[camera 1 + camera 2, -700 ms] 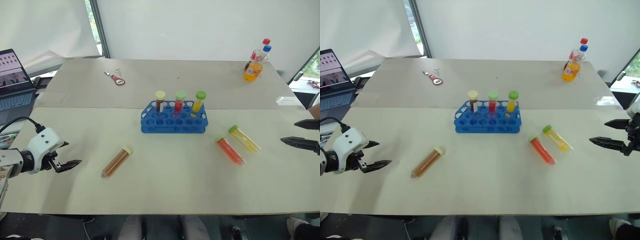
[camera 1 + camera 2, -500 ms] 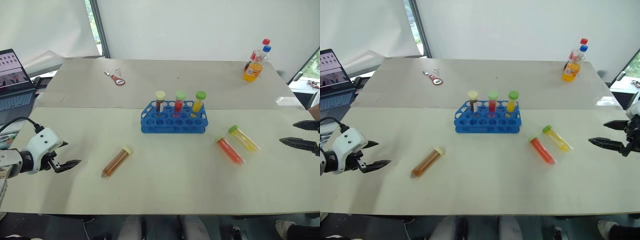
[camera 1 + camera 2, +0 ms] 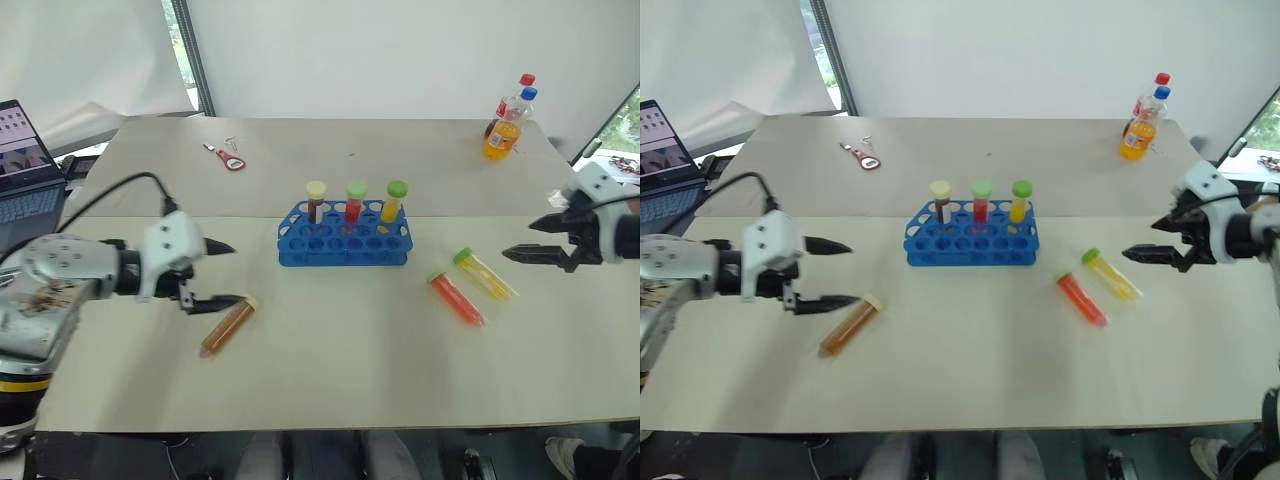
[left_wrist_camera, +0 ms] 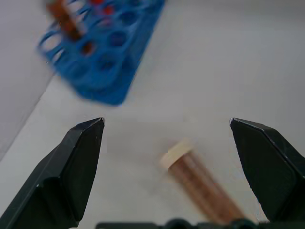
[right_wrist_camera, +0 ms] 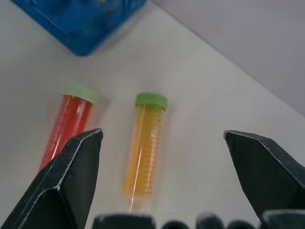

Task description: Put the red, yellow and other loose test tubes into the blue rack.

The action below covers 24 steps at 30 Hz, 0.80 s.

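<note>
The blue rack (image 3: 343,246) stands mid-table with a brown, a red and a yellow tube upright in its back row. A brown tube with a cream cap (image 3: 228,325) lies on the table left of the rack; my left gripper (image 3: 232,273) hangs open just above and left of its cap, which also shows in the left wrist view (image 4: 200,179). A red tube (image 3: 458,298) and a yellow tube (image 3: 487,276), both green-capped, lie right of the rack. My right gripper (image 3: 520,240) is open just right of the yellow tube (image 5: 145,148), apart from it.
An orange drink bottle (image 3: 505,135) with a second bottle behind it stands at the far right corner. A red bottle opener (image 3: 230,158) lies at the far left, and a laptop (image 3: 20,150) sits off the table's left edge.
Both arms have swung inward. The left gripper moved right to the brown tube's cap end. The right gripper moved left, close to the yellow tube. Both stay open; the tubes have not moved.
</note>
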Each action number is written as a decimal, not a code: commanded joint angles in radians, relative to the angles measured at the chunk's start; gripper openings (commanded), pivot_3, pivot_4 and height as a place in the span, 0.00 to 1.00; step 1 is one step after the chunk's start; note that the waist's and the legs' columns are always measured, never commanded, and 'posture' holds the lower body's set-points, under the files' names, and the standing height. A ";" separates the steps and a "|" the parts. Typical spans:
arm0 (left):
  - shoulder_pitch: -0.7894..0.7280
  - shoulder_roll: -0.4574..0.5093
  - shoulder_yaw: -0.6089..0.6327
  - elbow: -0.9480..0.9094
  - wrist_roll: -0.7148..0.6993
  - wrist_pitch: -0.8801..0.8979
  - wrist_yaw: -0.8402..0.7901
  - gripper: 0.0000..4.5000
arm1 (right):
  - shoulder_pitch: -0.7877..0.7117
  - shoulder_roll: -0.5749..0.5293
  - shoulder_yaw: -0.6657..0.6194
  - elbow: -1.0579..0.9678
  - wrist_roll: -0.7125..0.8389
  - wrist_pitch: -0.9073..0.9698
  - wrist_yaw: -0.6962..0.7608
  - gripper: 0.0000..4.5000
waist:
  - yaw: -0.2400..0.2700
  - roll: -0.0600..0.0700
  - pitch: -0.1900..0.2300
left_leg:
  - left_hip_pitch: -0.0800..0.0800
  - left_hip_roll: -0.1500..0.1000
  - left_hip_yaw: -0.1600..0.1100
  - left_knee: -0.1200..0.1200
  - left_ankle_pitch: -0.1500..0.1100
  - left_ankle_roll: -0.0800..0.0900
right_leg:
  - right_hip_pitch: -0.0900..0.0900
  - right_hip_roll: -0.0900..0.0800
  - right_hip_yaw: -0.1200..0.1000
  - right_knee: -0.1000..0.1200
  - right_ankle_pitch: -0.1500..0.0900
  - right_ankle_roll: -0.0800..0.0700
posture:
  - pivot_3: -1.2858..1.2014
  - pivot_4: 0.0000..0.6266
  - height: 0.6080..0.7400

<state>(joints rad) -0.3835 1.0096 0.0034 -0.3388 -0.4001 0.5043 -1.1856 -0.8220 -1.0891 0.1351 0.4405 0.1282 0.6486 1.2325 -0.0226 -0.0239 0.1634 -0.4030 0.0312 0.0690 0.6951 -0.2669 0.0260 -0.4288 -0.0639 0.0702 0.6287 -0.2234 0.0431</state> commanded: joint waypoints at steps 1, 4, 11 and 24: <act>-0.067 -0.025 -0.036 -0.058 -0.037 0.000 -0.032 0.99 | -0.128 0.044 0.115 0.109 -0.102 0.069 0.038 1.00 | 0.002 0.000 0.000 | -0.001 0.001 0.000 0.000 0.000 0.000 | -0.002 0.002 0.000 0.000 0.000 -0.001 | 0.52 0.24 0.95; -0.100 -0.065 -0.069 -0.105 -0.063 0.005 -0.039 0.99 | -0.201 0.100 0.207 0.223 -0.193 0.009 0.058 1.00 | 0.006 0.000 0.000 | -0.006 0.001 0.000 0.001 0.000 0.000 | -0.007 0.002 0.000 0.001 0.000 -0.001 | 0.52 0.24 0.95; -0.091 -0.110 -0.098 -0.192 -0.094 0.026 -0.009 0.99 | -0.301 0.220 0.290 0.515 -0.329 -0.157 0.022 1.00 | 0.009 0.000 0.000 | -0.012 0.001 -0.001 0.003 0.000 0.000 | -0.010 0.002 0.000 0.001 0.000 -0.001 | 0.52 0.24 0.95; -0.071 -0.128 -0.110 -0.223 -0.103 0.044 0.038 1.00 | -0.352 0.292 0.260 0.680 -0.370 -0.199 0.097 0.21 | 0.006 0.000 0.000 | -0.011 0.001 -0.002 0.003 0.001 -0.001 | -0.010 0.002 0.000 0.002 0.000 -0.001 | 0.52 0.24 0.95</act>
<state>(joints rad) -0.4529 0.8873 -0.1065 -0.5396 -0.4996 0.5517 -1.1562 -1.1495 -0.7944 0.4169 1.1121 -0.2337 0.4611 1.3244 -0.0166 -0.0238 0.1634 -0.4141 0.0320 0.0671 0.6985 -0.2661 0.0251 -0.4386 -0.0617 0.0704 0.6307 -0.2230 0.0420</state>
